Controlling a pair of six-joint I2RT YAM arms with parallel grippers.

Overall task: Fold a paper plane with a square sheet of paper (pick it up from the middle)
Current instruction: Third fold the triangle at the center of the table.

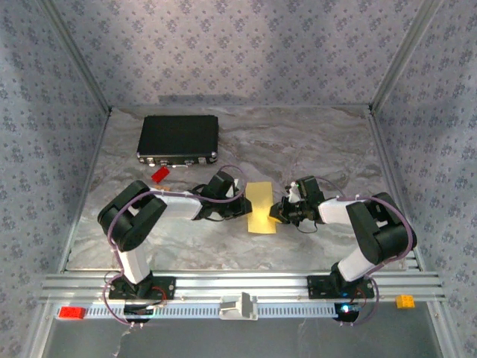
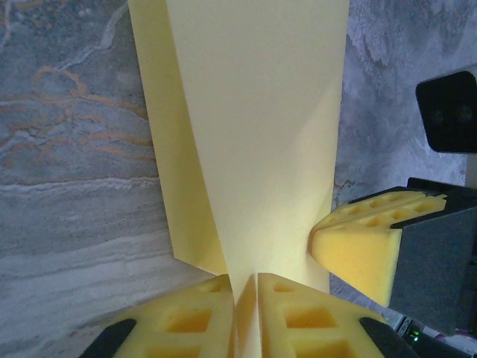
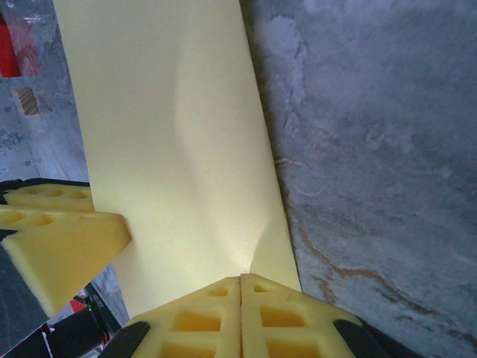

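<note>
Two claws pinch one yellow paper in the middle of the table.

The thin pale-yellow sheet of paper [image 1: 261, 206] lies on the grey marble-look table [image 1: 320, 149], right between the two arms. The left claw [image 2: 244, 292] has its soft yellow foam fingers [image 2: 186, 321] pressed together on the left edge of the paper, and a thin bit of paper shows between them. The right claw [image 3: 240, 291] is shut tight on the other edge, where the paper puckers up a little. Part of the paper is folded over along a slanted crease. A flat black case [image 1: 179, 137] sits well apart at the back of the table, with a small red brick [image 1: 159, 174] just in front of it.
</note>
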